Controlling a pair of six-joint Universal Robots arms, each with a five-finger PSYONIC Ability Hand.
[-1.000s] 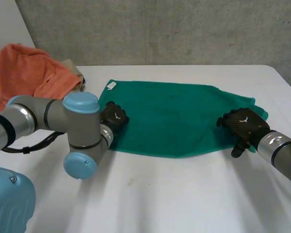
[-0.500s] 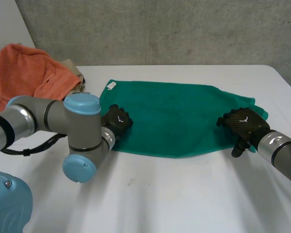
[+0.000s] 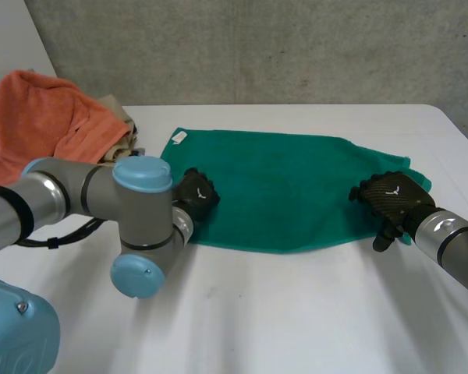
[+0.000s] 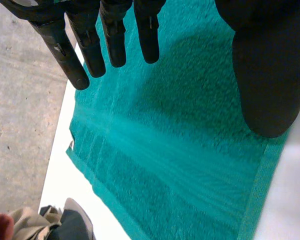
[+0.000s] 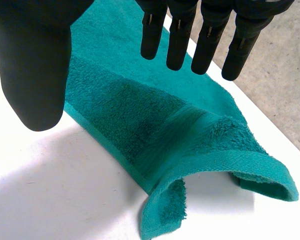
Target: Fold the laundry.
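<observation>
- White surface: carries everything, as it did a second ago.
- Green towel: spread flat across the middle of the surface, lying just as it did a second ago. In the right wrist view its corner, beyond the fingertips, is curled up and over on itself.
- Left arm: its blue-capped elbow has swung inward, nearer the towel's near-left corner than before.
- Orange cloth: heaped at the far left of the surface, well apart from the towel and unmoved, with a beige cloth beside it.
- Right hand: over the towel's right end by the near edge, in the same spot as a second ago. Its fingers are straight, set apart from the thumb, and grasp nothing.
- Left hand: over the towel just inside its near-left corner, a little further along the near edge towards the middle than before. Its fingers are straight and spread from the thumb, with no cloth between them.
- White label: at the towel's far-left corner.
</observation>
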